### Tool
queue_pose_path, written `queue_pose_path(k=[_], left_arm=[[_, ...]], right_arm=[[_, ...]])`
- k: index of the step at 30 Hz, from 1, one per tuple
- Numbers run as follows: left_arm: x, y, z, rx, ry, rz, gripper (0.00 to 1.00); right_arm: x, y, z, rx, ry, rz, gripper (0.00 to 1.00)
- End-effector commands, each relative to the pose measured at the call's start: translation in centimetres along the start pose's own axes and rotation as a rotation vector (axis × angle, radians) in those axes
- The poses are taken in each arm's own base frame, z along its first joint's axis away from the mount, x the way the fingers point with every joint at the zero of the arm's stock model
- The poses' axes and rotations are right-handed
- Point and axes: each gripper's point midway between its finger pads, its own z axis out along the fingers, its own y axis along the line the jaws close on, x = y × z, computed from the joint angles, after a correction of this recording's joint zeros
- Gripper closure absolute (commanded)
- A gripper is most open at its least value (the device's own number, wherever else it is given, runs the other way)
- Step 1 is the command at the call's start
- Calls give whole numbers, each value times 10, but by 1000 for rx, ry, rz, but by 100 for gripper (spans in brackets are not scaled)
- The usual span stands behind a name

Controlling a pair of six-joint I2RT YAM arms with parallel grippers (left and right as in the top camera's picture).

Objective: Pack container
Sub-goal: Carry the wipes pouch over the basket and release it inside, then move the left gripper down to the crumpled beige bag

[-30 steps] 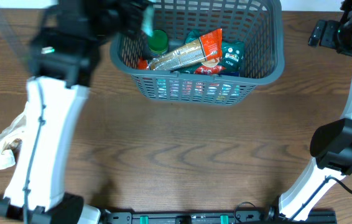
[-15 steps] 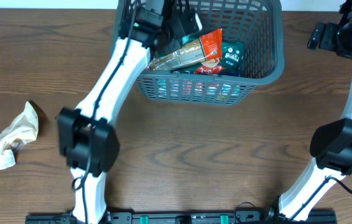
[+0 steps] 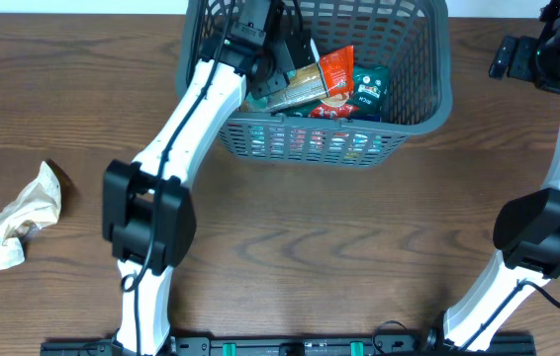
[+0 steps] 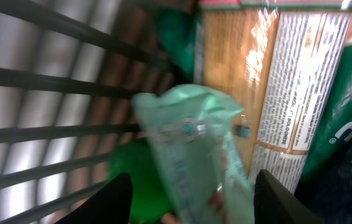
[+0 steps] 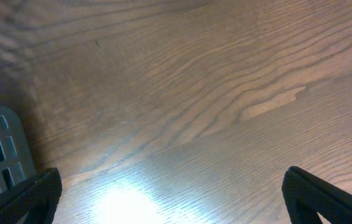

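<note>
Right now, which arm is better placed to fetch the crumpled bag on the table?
Left. The crumpled bag lies far left on the table; the left gripper, though in the container, is nearer. The right gripper hangs open far right, beyond the container.

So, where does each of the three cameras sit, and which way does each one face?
Overhead: above the table, facing straight down on the container and a crumpled packet; both arms show.
Left wrist: inside the container, facing its lattice wall and a pale green packet; left pincer fingertips show.
Right wrist: above the table, facing down; right pincer fingertips show.
Shared: all three show the container; overhead and left wrist both show the brown printed packet.
</note>
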Motion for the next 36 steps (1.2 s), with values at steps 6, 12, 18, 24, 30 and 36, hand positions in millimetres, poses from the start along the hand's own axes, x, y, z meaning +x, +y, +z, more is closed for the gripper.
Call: queue_pose_path(k=[6,12,18,24,30,36], left_arm=[[-36,94,-196,-446,-178,-66,46],[56,127,-274,-642,-18,-433,43],[186,109,-309,-691,212,-961,42],[278,47,-301,-391,635,-765,38],[307,28,-270,-176,558,-807,34],[362,4,-254,-44,598,-887,33]], right_arm=[[0,-2,1,1,2,-9,1],[0,-2,1,1,2,-16,1],[0,-2,1,1,1,-16,1],[-3,-2,1,0,-11,-15,1],[-3,-2,1,1,-13,-15,1],[-3,-2,1,2,-13,-22,1]])
